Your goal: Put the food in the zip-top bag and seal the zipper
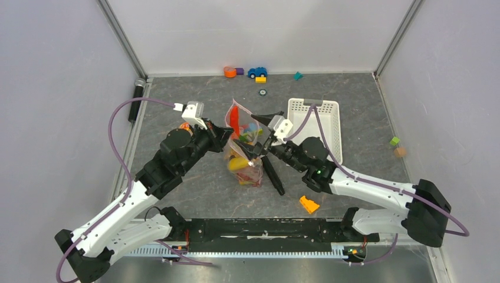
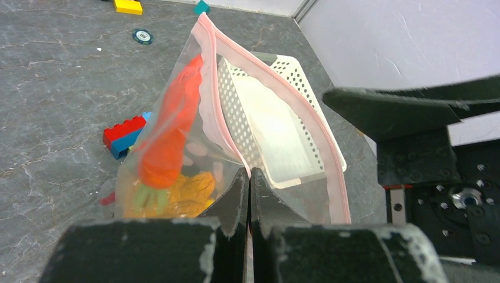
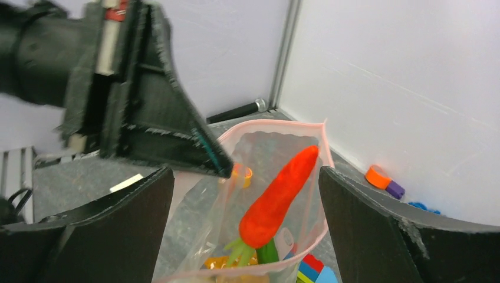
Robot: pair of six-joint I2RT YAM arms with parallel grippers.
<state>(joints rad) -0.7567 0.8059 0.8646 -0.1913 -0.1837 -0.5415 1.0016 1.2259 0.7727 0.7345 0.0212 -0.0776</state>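
The zip-top bag (image 1: pixel 243 154) stands in the middle of the table with its mouth open upward. Inside it are an orange carrot (image 2: pixel 171 135), a yellow piece (image 2: pixel 191 190) and other food. My left gripper (image 2: pixel 249 177) is shut on the pink zipper strip (image 2: pixel 295 100) at the bag's left rim; it also shows in the top view (image 1: pixel 227 137). My right gripper (image 3: pixel 247 236) is wide open, one finger on each side of the bag's mouth, with the carrot (image 3: pixel 277 197) between them; it also shows in the top view (image 1: pixel 259 146).
A white lattice basket (image 1: pixel 315 121) stands to the right of the bag. An orange wedge block (image 1: pixel 309 204) lies front right. Bricks and a blue toy car (image 1: pixel 257 72) lie along the back wall. Two small blocks (image 1: pixel 397 146) sit far right. Red and blue bricks (image 2: pixel 124 134) lie beside the bag.
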